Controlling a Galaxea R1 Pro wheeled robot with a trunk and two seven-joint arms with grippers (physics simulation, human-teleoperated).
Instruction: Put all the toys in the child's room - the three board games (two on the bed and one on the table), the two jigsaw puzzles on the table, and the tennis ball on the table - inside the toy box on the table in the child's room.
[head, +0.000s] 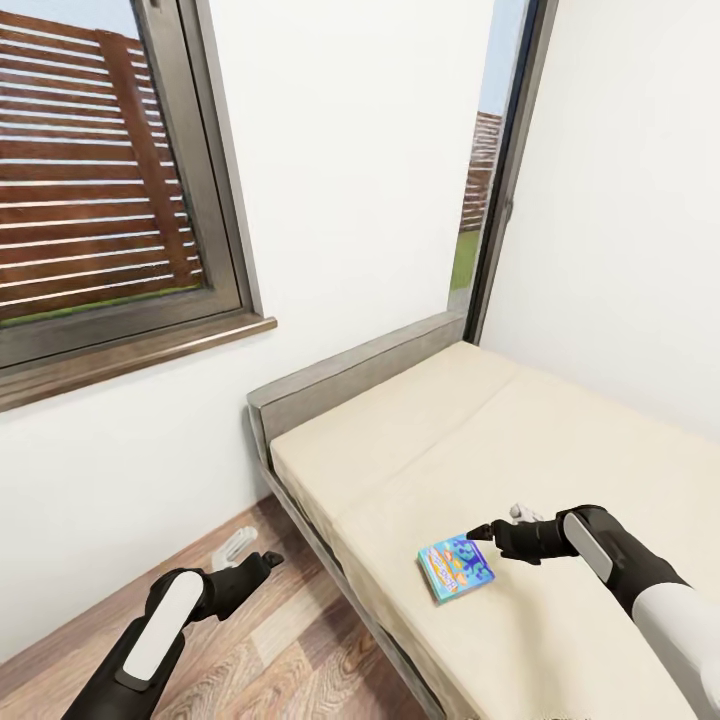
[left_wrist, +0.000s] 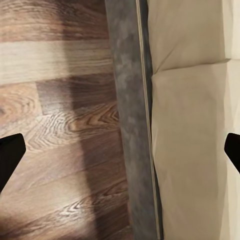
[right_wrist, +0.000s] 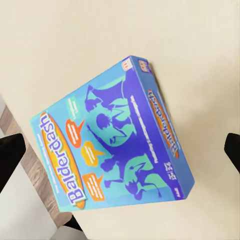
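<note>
A: What is the left gripper (head: 262, 549) doing?
B: Hanging over the floor (head: 290, 640) beside the bed (head: 560, 430), fingers spread wide, holding nothing.
A: And the board game (head: 456, 567)?
B: Lying flat on the mattress near the edge, just beside the right gripper (head: 497, 522), which is hovering wide open and empty.

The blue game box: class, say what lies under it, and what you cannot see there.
The blue game box lies flat on the beige mattress, near the bed's edge. The patch of mattress directly beneath it is covered, so nothing under the box can be checked.
</note>
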